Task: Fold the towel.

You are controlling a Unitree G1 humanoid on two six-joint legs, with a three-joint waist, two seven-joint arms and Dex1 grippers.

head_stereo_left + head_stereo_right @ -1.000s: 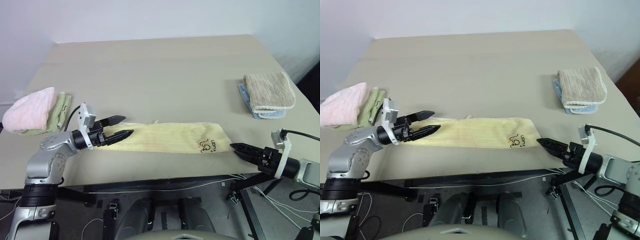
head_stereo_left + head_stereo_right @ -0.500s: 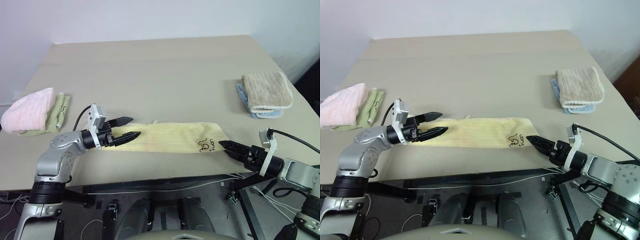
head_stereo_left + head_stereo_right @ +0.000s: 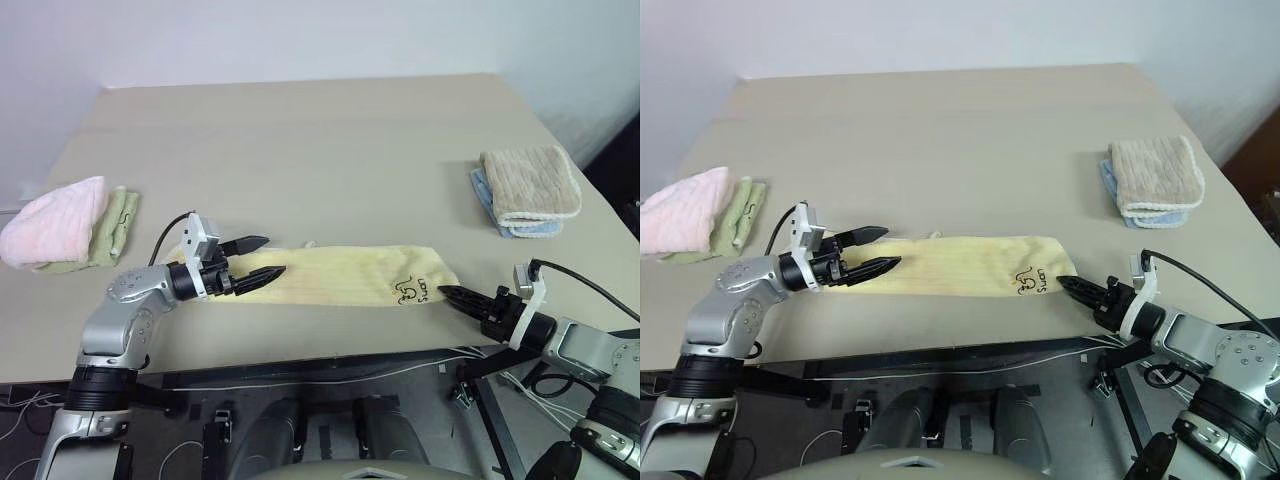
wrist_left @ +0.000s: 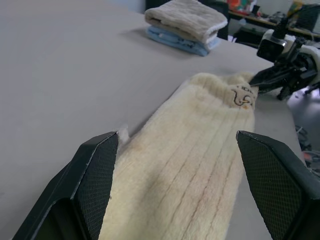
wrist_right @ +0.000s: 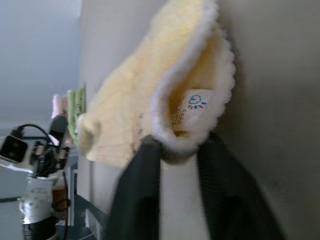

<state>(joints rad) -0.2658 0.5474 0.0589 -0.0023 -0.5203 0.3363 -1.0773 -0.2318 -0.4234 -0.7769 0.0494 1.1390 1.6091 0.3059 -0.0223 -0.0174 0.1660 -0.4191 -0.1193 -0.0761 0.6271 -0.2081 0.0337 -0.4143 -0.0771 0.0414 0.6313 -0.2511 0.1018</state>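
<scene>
The towel (image 3: 340, 276) lies flat along the table's (image 3: 330, 150) front edge. The right gripper (image 3: 449, 294) pinches its logo end; the left gripper (image 3: 262, 258) gapes wide over the other end. Best to clamp both layers there before lifting evenly.

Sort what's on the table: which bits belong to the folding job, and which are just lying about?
Job:
yellow towel
left gripper, open over one end
right gripper, shut on the logo end

Lying about:
pink towel
green cloth
beige towel on a blue cloth
</scene>
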